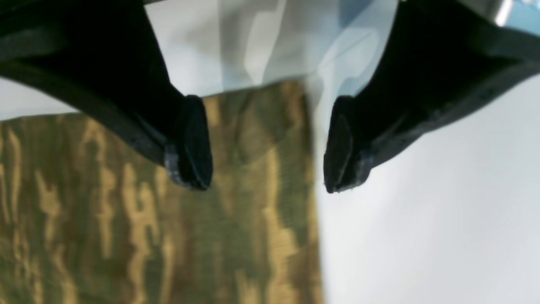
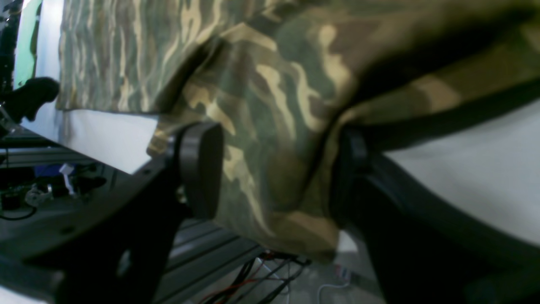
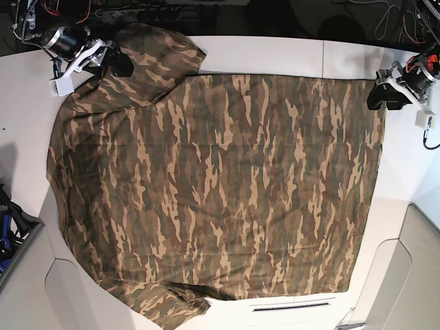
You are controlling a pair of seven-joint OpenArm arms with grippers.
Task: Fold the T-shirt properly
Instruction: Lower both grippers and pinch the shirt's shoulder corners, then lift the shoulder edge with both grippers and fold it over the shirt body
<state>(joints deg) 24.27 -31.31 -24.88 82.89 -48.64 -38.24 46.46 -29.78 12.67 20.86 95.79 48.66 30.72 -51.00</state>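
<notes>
The camouflage T-shirt [image 3: 213,185] lies spread flat over the white table [image 3: 275,55], collar not in view. My left gripper [image 3: 379,96] hovers at the shirt's far right corner. In the left wrist view it [image 1: 265,183] is open, one finger over the cloth [image 1: 147,219] and the other over bare table, with the shirt's edge running between them. My right gripper [image 3: 113,63] is at the far left sleeve. In the right wrist view it [image 2: 274,169] stands open, with a loose bunch of sleeve cloth [image 2: 270,105] hanging between its fingers [image 2: 202,169] over the table edge.
The sleeve end hangs past the table's edge above metal frame rails [image 2: 211,253] and loose cables [image 2: 261,278]. Blue items [image 3: 4,237] sit off the table's left side. Another sleeve [image 3: 172,306] lies at the near edge.
</notes>
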